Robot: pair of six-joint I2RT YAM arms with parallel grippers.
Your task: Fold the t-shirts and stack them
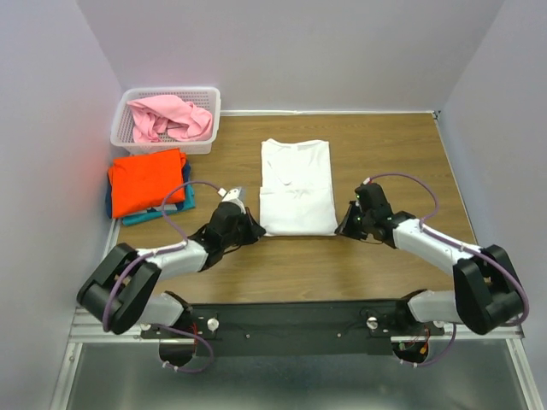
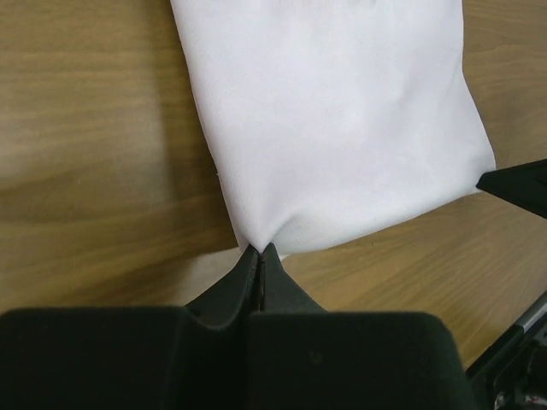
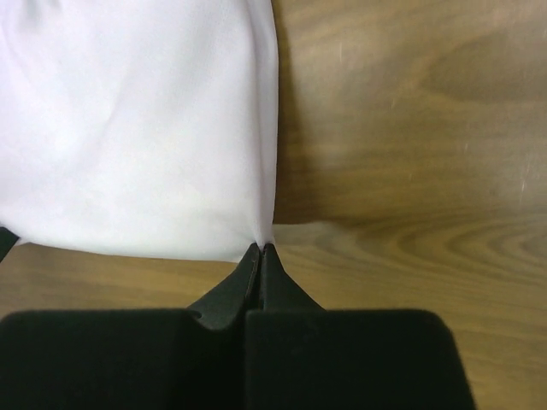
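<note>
The left gripper [image 2: 261, 254] is pinching the near left corner of the white shirt [image 2: 342, 128], its jaws closed on the cloth. The right gripper [image 3: 261, 250] is clamping the near right corner the same way. The shirt is lying flat mid-table [image 1: 385, 154], folded into a long strip, between the two grippers. At the far left, the orange shirt [image 1: 147, 181] is sitting folded on the teal shirt [image 1: 158, 213]. Behind them, the pink shirt [image 1: 171, 118] is lying crumpled in the basket [image 1: 209, 107].
</note>
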